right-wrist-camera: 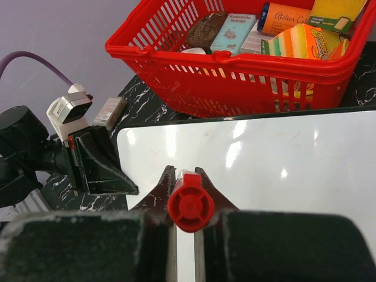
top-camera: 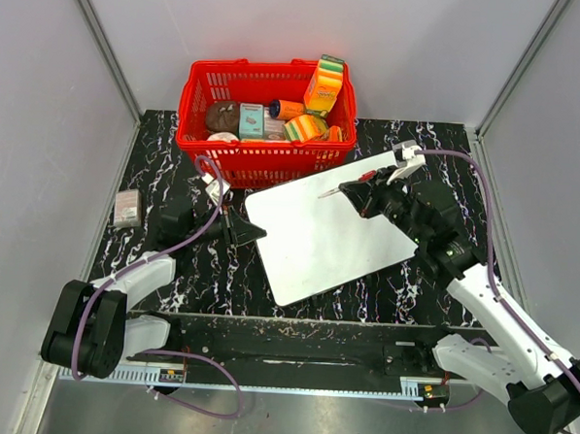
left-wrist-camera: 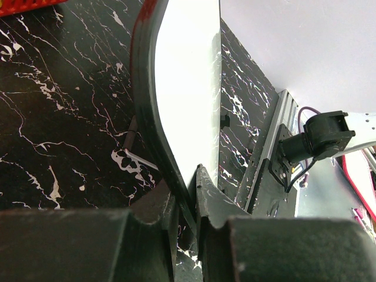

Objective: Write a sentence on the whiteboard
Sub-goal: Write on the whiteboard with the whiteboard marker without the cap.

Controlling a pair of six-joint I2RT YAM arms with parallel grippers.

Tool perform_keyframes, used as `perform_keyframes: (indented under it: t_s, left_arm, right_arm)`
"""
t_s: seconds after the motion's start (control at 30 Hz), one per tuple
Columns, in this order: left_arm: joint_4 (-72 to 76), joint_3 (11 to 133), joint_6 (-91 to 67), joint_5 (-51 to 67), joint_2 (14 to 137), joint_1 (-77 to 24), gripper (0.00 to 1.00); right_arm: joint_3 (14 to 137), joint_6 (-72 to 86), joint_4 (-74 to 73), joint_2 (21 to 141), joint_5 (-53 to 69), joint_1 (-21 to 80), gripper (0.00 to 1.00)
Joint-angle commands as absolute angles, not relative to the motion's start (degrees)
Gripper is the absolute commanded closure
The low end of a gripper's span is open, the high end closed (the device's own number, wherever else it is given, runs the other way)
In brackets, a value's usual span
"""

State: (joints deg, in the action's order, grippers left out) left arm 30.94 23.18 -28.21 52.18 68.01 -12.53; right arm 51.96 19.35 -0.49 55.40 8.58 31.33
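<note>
so the whiteboard (top-camera: 328,238) is held up above the black marbled surface (top-camera: 383,292) just in front of the red basket (top-camera: 264,157), left fingers (left-wrist-camera: 202,189) clamped on its left edge, right fingers (right-wrist-camera: 164,189) clenched round a red marker (right-wrist-camera: 190,202) by its far edge

whiteboard (top-camera: 328,234): its edge between my left claw's (top-camera: 252,233) fingers, stretching toward my right claw (top-camera: 357,193).
marker (right-wrist-camera: 190,202): in my right claw, over the whiteboard.
basket (top-camera: 187,110): beyond both claws.

My overhead looks down from six o'clock; left wrist faces four o'clock, right wrist ten, both close, all sharing the whiteboard (top-camera: 328,238).
</note>
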Motion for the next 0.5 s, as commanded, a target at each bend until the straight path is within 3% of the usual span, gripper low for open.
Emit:
perform_keyframes:
  t_s: [0.0, 0.47]
  left_arm:
    - [29.00, 21.80, -16.96, 50.54, 68.91, -13.45, 1.00]
    - [28.92, 22.06, -17.05, 50.54, 69.34, -13.45, 1.00]
  right_arm:
    - [52.56, 19.78, 1.05, 53.09, 9.58, 31.29, 1.00]
    - [52.12, 18.72, 0.79, 53.44, 9.93, 31.29, 1.00]
